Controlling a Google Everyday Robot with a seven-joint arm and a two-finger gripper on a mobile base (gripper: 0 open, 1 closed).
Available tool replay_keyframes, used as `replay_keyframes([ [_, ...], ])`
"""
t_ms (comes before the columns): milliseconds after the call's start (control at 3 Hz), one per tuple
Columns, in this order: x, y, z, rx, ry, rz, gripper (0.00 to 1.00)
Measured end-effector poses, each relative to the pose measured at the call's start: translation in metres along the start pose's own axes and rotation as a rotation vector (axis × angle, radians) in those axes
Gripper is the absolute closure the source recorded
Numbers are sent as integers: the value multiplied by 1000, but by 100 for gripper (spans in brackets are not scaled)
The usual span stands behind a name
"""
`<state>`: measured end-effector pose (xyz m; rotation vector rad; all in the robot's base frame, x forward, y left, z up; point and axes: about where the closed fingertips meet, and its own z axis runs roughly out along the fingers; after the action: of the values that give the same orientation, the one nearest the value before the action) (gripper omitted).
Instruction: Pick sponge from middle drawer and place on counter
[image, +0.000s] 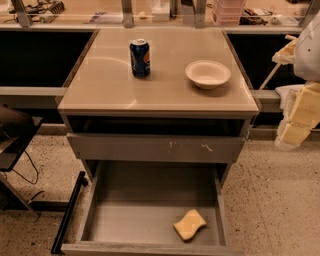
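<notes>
The sponge (190, 224) was lying flat on the grey floor of the middle drawer (135, 215), which was pulled out wide, and it sat in the front right part, near the right side wall and the front rim but touching neither. It was small and yellow, with wavy edges narrowed at the waist, and it was turned a little diagonally. Above the drawer there was a closed grey drawer front (125, 148) with some pale scratches. The counter (165, 90) on top was smooth, glossy and beige, and on it stood a blue soda can (140, 58) upright and a white bowl (208, 74) to its right, well apart. The gripper (297, 122), with pale yellow blocky pads, was at the right edge of the view, beside the counter and far above the sponge, holding nothing I could see; it was open.
</notes>
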<state>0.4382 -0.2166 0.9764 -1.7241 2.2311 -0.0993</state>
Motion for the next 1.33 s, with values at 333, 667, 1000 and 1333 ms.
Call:
replay_keyframes([
  [333,-1,1,2,9,-9,-1,0],
  [667,-12,25,27,-1,-82,-12,0],
  [1000,-21,63,96,-74,-203,26,0],
  [1333,-46,112,179,-194,-336,101,0],
])
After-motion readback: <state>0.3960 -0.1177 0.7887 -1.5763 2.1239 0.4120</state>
